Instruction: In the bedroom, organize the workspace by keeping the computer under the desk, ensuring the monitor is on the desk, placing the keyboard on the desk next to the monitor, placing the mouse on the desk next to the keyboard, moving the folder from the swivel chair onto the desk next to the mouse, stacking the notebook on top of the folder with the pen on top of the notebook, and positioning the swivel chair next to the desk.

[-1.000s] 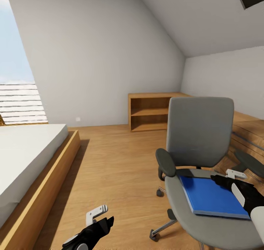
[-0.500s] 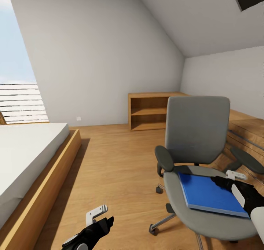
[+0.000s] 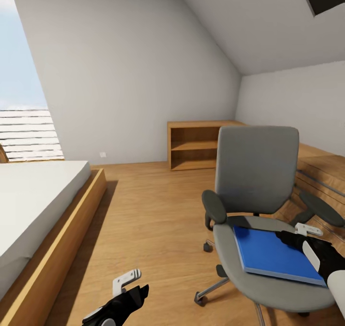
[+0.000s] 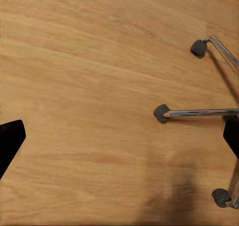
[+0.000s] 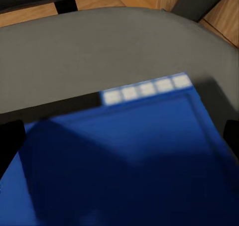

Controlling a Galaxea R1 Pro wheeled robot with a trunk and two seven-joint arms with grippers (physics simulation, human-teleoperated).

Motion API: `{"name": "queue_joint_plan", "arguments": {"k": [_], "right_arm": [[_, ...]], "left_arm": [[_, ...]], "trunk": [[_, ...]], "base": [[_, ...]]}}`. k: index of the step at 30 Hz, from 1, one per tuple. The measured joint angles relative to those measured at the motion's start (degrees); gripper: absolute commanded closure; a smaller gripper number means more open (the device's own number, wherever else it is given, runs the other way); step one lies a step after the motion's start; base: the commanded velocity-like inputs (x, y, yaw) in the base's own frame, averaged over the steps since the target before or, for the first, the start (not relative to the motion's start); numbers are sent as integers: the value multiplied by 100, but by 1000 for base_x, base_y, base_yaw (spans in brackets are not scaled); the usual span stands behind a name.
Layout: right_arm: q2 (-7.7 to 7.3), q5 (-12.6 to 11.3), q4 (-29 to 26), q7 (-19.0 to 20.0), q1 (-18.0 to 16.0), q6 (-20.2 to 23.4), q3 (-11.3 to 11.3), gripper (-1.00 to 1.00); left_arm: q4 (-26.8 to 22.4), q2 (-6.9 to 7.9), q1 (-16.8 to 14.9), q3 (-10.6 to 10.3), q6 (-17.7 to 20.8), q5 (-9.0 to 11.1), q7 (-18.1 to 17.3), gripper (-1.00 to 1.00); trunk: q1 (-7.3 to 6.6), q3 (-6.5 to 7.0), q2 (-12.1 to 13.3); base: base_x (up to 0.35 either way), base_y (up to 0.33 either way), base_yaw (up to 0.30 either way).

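The grey swivel chair (image 3: 256, 173) stands at the right of the head view. The bright-blue folder (image 3: 270, 253) lies flat on its seat. My right gripper (image 3: 295, 235) hovers open just over the folder's right edge. In the right wrist view the folder (image 5: 124, 161) lies close below the gripper (image 5: 119, 139), with the grey seat (image 5: 99, 52) beyond it. My left gripper (image 3: 129, 286) is open low over the wooden floor, left of the chair. Its wrist view shows my left gripper (image 4: 119, 139) above the chair's metal legs and casters (image 4: 160, 113).
A bed (image 3: 33, 201) on a wooden platform fills the left side. A low open wooden shelf (image 3: 196, 146) stands against the back wall. A light-wood chest (image 3: 321, 173) sits behind the chair at right. Bare floor (image 3: 153, 211) lies between bed and chair.
The chair has shifted slightly left in the picture and turned a little. The view itself has drifted slightly. Both grippers hold the same places and stay open.
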Motion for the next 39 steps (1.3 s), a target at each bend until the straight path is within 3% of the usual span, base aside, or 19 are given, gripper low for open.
{"name": "queue_joint_plan", "arguments": {"k": [21,33,39], "right_arm": [[0,0,0,7,0,-9,2,-100],[75,10,-21,-7,0,16,29,-100],[91,10,-18,-8,0,29,34,-100]], "left_arm": [[23,0,0,-1,4,-7,0,-100],[28,-53,0,-12,0,-30,0,-100],[29,1,0,-24,0,-26,0,-100]], "trunk": [[-461,377,842],[-462,377,844],[-462,377,844]], "base": [[0,0,0],[0,0,0],[0,0,0]]}}
